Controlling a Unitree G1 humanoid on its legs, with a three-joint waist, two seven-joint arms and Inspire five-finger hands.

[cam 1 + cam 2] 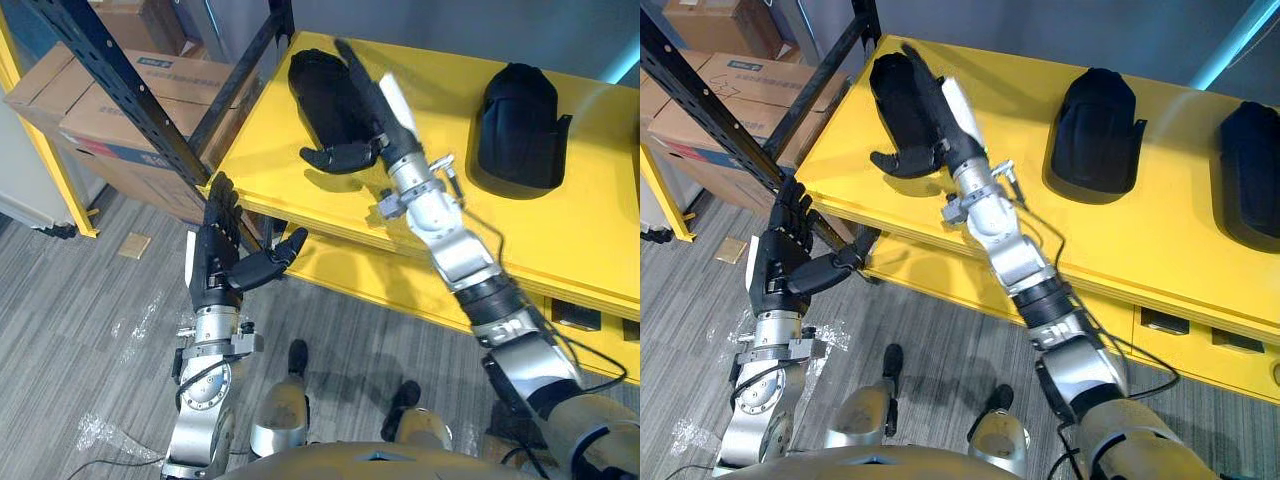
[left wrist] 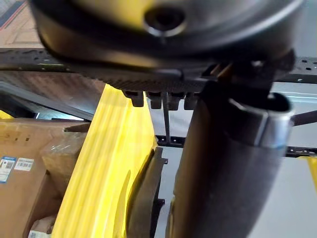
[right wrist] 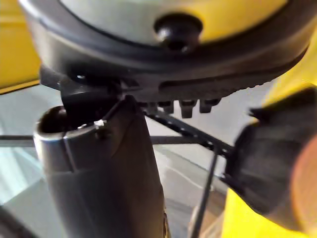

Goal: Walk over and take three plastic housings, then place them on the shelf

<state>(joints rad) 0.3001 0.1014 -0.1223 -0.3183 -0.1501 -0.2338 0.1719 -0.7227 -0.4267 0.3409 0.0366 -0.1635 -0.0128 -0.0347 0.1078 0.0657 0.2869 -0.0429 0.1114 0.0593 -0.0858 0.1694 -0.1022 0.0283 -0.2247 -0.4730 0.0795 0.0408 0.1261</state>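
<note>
We see three black housings on the yellow shelf [image 1: 1160,235], all resting on its top board and well apart from one another. The first housing [image 1: 318,85] sits at twelve o'clock in the left eye view. The second housing [image 1: 518,125] sits at two o'clock from the middle of that view. The third housing [image 1: 1252,170] shows in the right eye view at three o'clock, against the edge. The right hand [image 1: 372,108] is held open on edge along the right side of the first housing. Its fingers [image 1: 350,62] are straight, pressed together and pointing toward eleven o'clock. Its thumb [image 1: 338,156] stretches out toward nine o'clock along the housing's near end, and we cannot tell whether it touches the housing or the board. We see nothing clasped in this hand, which is on edge beside the housing. The left hand [image 1: 214,262] hangs at eight o'clock, below the shelf's near corner and apart from every housing. Its fingers [image 1: 222,200] are straight and slightly spread, pointing toward twelve o'clock just beside the black rack post [image 1: 130,90]. Its thumb [image 1: 275,256] reaches toward two o'clock under the shelf's edge, and the hand holds nothing. Cardboard boxes [image 1: 90,115] stand at ten o'clock behind the post, on the grey floor [image 1: 80,330].
</note>
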